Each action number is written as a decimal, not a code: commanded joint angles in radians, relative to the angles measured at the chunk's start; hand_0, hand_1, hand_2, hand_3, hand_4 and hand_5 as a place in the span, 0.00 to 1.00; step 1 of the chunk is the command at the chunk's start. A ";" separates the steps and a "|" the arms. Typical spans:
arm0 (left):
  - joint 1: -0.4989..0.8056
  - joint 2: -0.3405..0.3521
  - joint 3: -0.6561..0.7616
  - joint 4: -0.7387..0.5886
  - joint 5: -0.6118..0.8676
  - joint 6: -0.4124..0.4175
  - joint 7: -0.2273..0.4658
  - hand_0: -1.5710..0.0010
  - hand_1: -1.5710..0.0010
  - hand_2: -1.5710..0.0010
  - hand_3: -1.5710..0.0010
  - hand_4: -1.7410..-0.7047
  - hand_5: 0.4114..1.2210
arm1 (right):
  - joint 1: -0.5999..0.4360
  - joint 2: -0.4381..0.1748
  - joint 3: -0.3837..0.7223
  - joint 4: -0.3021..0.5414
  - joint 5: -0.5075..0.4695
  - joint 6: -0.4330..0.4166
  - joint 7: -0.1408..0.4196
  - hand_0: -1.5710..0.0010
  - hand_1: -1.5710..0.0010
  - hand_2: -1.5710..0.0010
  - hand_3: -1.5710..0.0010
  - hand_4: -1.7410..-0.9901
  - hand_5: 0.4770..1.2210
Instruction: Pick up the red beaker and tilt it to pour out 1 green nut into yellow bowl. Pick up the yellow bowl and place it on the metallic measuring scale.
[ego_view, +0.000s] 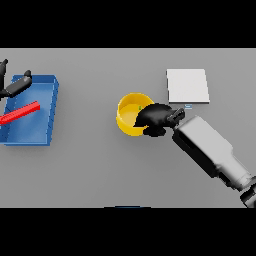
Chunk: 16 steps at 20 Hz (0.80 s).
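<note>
The yellow bowl (128, 116) stands on the table near the middle, with a small green nut (139, 107) inside it by the far rim. My right hand (156, 116) lies over the bowl's right rim, fingers curled into the bowl and thumb outside at the near edge, pinching the wall. The metallic scale (187, 85), a pale square plate, sits just behind and to the right of the bowl. The red beaker (20, 113) lies on its side in a blue tray (50, 107) at the far left. My left hand (15, 86) hovers over the tray's far left corner, fingers relaxed, apart from the beaker.
The blue tray's walls rise around the beaker at the left edge. My right forearm (210, 150) stretches from the lower right across the table towards the bowl. A small label (188, 106) marks the scale's near edge.
</note>
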 joint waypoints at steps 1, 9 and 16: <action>-0.005 0.002 0.001 0.008 0.000 -0.009 -0.002 1.00 1.00 1.00 1.00 0.91 0.39 | -0.005 -0.012 -0.004 -0.010 -0.006 0.006 -0.008 0.04 0.04 0.08 0.24 0.03 0.98; 0.005 0.011 -0.002 -0.014 0.000 -0.007 -0.005 1.00 1.00 1.00 1.00 0.91 0.38 | -0.046 -0.107 -0.077 -0.187 -0.073 0.113 0.067 0.01 0.01 0.02 0.15 0.02 1.00; -0.007 0.018 0.000 -0.023 -0.001 -0.009 0.004 1.00 1.00 1.00 1.00 0.91 0.39 | -0.076 -0.143 -0.109 -0.214 -0.086 0.117 0.097 0.00 0.00 0.00 0.21 0.03 1.00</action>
